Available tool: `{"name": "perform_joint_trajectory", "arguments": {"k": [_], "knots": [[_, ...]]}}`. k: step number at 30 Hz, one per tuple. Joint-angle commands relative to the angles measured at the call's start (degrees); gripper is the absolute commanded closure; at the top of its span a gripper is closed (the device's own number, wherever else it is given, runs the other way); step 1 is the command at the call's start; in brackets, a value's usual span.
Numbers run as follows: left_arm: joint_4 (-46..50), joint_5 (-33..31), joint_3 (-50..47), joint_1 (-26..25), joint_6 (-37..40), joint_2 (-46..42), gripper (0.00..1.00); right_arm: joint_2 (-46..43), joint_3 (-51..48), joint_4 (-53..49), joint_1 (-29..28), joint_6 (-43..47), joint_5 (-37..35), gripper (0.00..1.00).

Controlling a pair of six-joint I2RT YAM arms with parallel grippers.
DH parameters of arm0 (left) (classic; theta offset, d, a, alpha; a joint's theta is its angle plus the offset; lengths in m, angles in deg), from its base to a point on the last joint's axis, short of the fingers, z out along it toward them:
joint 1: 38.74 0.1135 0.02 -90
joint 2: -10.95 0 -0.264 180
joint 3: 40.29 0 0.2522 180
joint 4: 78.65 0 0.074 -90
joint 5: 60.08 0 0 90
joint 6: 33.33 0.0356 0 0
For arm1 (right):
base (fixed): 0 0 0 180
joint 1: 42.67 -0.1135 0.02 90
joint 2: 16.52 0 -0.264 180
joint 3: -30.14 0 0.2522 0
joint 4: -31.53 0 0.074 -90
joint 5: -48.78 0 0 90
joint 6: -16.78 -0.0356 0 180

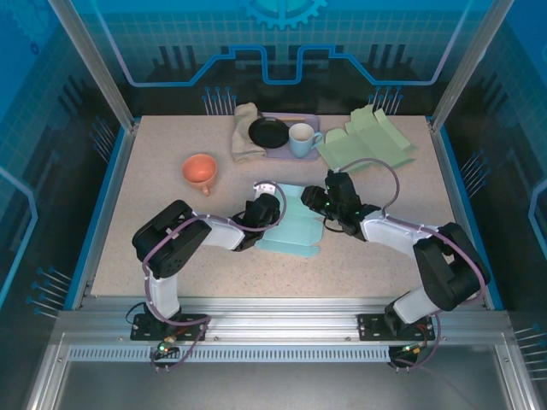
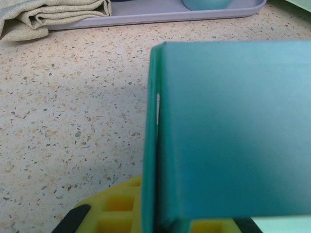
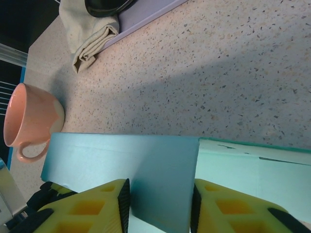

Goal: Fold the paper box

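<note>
The speckled table [image 1: 419, 207] keeps its middle free for the work. Spare things sit along the far edge, well apart from the arms, and the biggest of them is a pale green blank [image 1: 367, 141] at the back right. The paper box [image 1: 295, 232] lies at the table's centre, just ahead of both arms and between them. That seems deliberate, since each wrist can then reach 1 side without crossing the other. The left gripper [image 1: 270, 203] is closed tight on the box's left edge. In its wrist view a teal panel [image 2: 233, 131] rises upright straight out of the yellow fingers [image 2: 116, 208], so I judge it is holding that wall up and steadying the sheet. The right gripper [image 1: 320, 203] comes in from the opposite side, partly open, with its 2 fingers [image 3: 92, 208] either side of a raised flap [image 3: 160, 170]. I see no firm pinch there yet. It looks placed to take that flap for the next crease. An orange cup [image 1: 200, 169] stands to the left, clear of the sheet. The box is thin teal card, mostly flat still, with a notched right edge. The upright panel shows a doubled fold line along its left side, and the paler panel [image 3: 252, 170] beside the flap carries a dark rim and a fine cut.
</note>
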Motion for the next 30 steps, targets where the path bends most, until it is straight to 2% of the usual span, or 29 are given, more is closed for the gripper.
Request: {"name": "perform_joint_trajectory", "arguments": {"k": [1,4,7,10,22,30], "knots": [[4.77,0.71,-0.85,-0.76,-0.81,1.64,1.0,-1.2,-1.92,2.45,0.61,-1.31,0.4,0.65],[5.43,0.09,-0.63,-0.75,-1.23,1.38,1.0,-1.95,-2.89,2.72,0.89,-1.35,0.42,0.63],[6.38,-1.09,-0.35,-0.68,-1.39,1.23,1.0,-3.28,-3.19,-0.88,1.01,-0.06,-2.14,0.48],[6.81,-1.6,-0.18,-0.69,-1.45,1.07,1.0,-4.49,-4.66,-2.72,1.24,1.93,-4.74,0.45],[7.94,-1.49,0.02,-0.68,-1.65,0.33,1.0,-4.58,-11.27,0.6,2.98,6.32,-7.01,0.47],[7.96,0.06,0.17,-0.72,-1.43,0.24,1.0,-1.84,-10.55,3.12,3.96,10.4,-7.08,0.47]]}}
